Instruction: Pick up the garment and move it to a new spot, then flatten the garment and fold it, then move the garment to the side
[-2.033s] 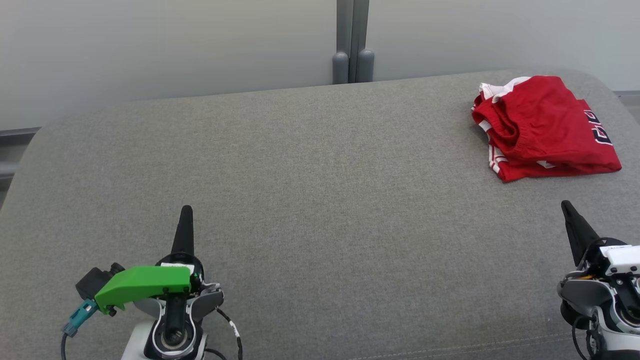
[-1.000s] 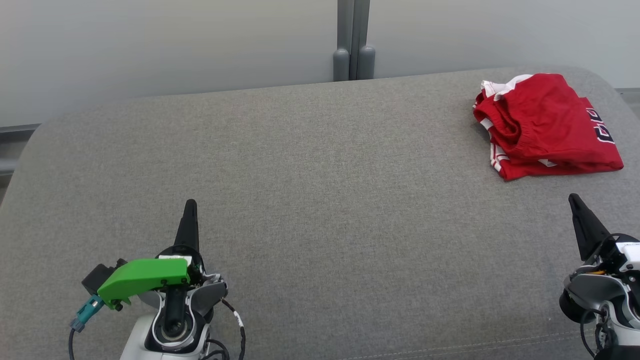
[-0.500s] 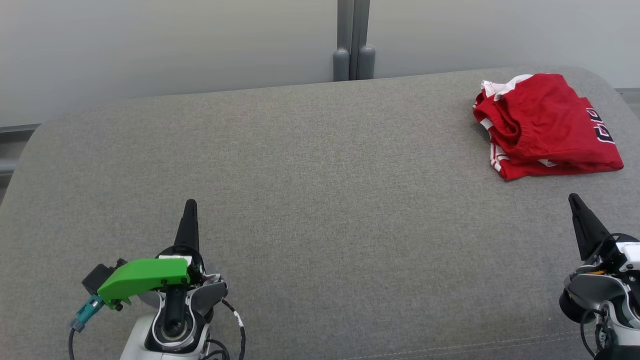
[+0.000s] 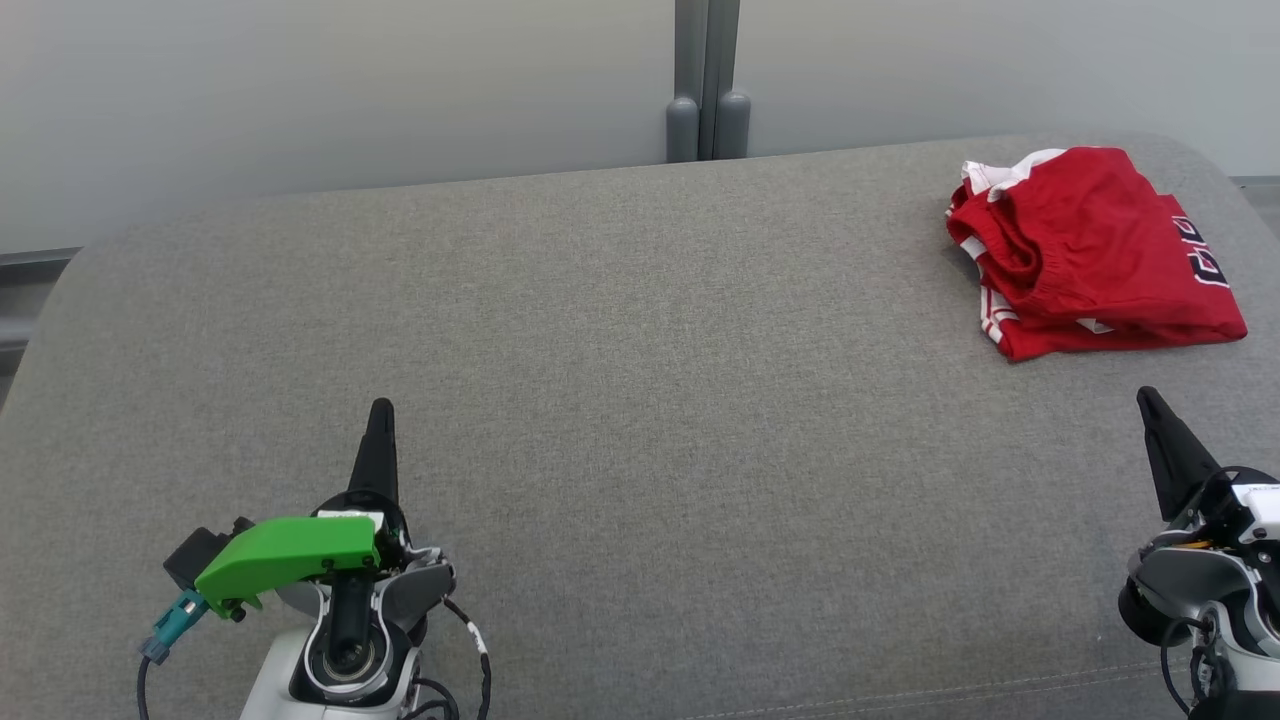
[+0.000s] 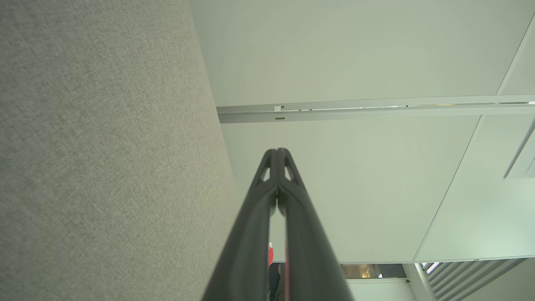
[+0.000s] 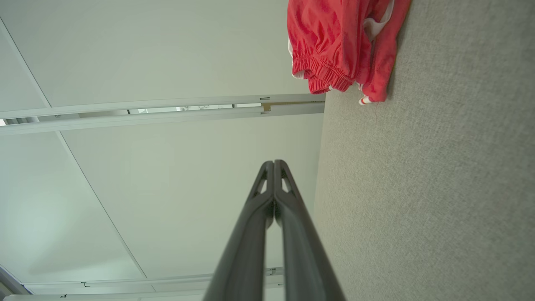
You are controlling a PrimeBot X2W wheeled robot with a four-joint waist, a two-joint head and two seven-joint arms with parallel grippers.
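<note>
The garment (image 4: 1090, 250), a folded pair of red shorts with white trim and dark lettering, lies at the far right of the grey padded surface (image 4: 620, 400). The right wrist view shows the garment (image 6: 338, 46) at its top, elastic waistband toward the camera. My left gripper (image 4: 380, 408) sits at the lower left, shut and empty, far from the garment. In the left wrist view my left gripper (image 5: 276, 150) has its fingertips pressed together. My right gripper (image 4: 1143, 394) is at the lower right, shut and empty, a short way in front of the garment. Its tips (image 6: 273, 162) meet in the right wrist view.
Behind the padded surface stands a pale wall with a grey vertical post (image 4: 706, 80). The surface's rounded edges fall away at the left and at the right, just beyond the garment. A green cover (image 4: 285, 555) sits on my left wrist.
Between two seconds and one second ago the picture shifted slightly and both grippers moved a little. Since then nothing has moved, and the garment lies as before.
</note>
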